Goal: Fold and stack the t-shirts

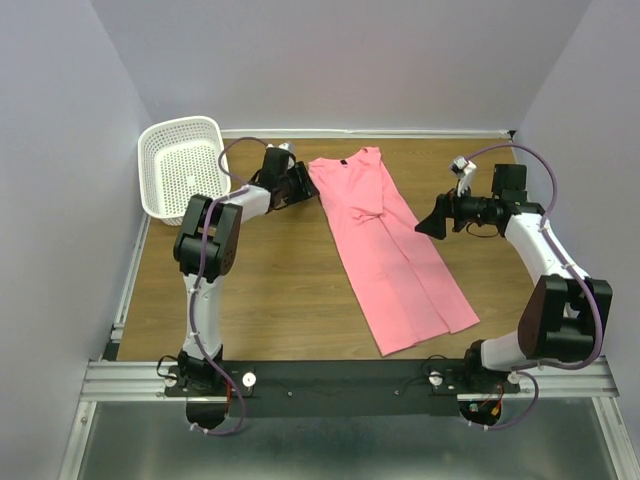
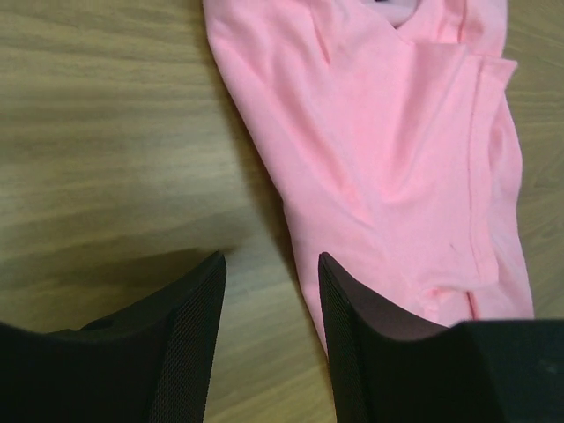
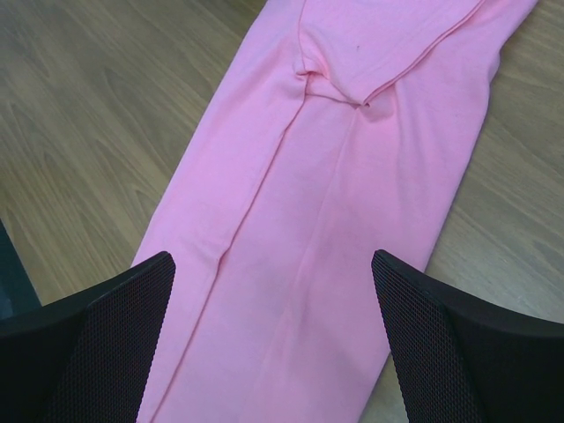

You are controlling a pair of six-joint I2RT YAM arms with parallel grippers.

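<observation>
Wooden worktop (image 1: 260,290) is bearing a limp salmon-pink cotton t-shirt (image 1: 390,245), likely best pinched at corners; left gripper (image 2: 269,260) and right gripper (image 3: 273,260) are flanking it, open, empty.

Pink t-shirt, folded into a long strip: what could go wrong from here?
The left end effector sits at the very edge of the pink t-shirt; closing there may catch one layer and open the fold. The right end effector hangs open beside the middle overlap, which could pull apart if lifted unevenly.
</observation>
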